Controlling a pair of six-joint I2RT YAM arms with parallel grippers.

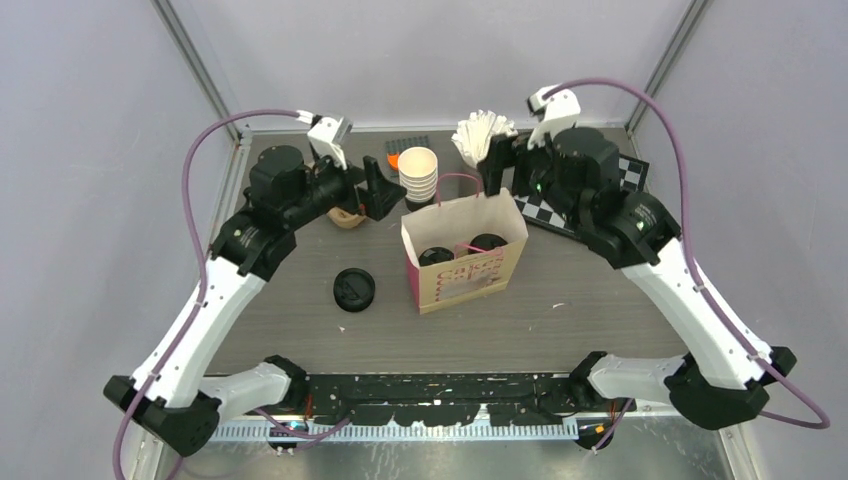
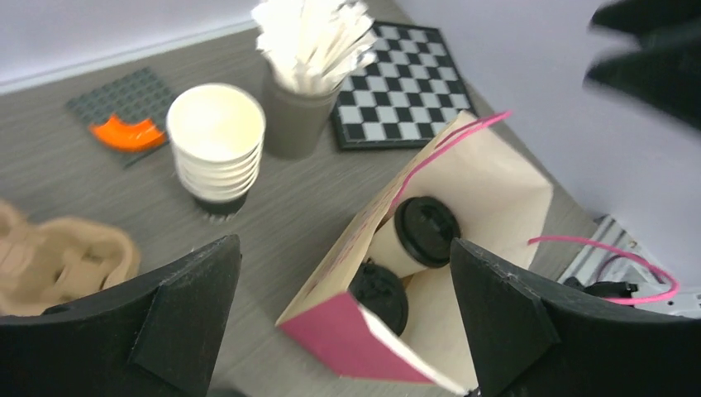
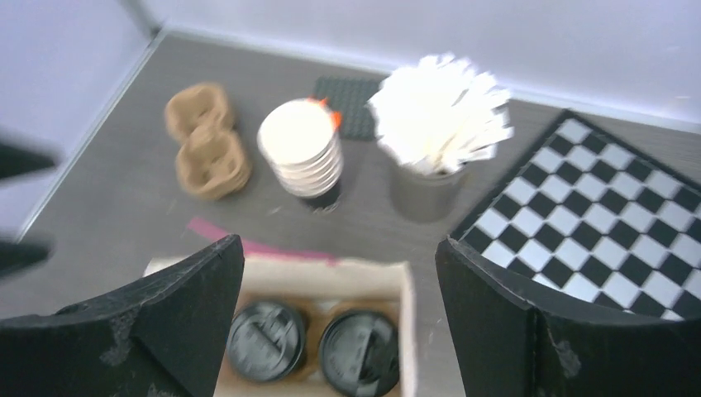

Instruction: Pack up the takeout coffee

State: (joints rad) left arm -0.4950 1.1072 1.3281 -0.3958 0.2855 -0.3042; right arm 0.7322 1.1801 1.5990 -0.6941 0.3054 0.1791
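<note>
While the left end effector (image 2: 343,327) and right end effector (image 3: 339,331) gape wide and empty near its rear rim, the tan paper bag (image 1: 470,278) on the grey tabletop (image 1: 600,300) holds both black-lidded cream paper cups (image 3: 266,341).

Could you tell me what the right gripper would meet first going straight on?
Probably the paper bag with the lidded cups inside; it sits between the open fingers of the right gripper; depth is unclear.
</note>
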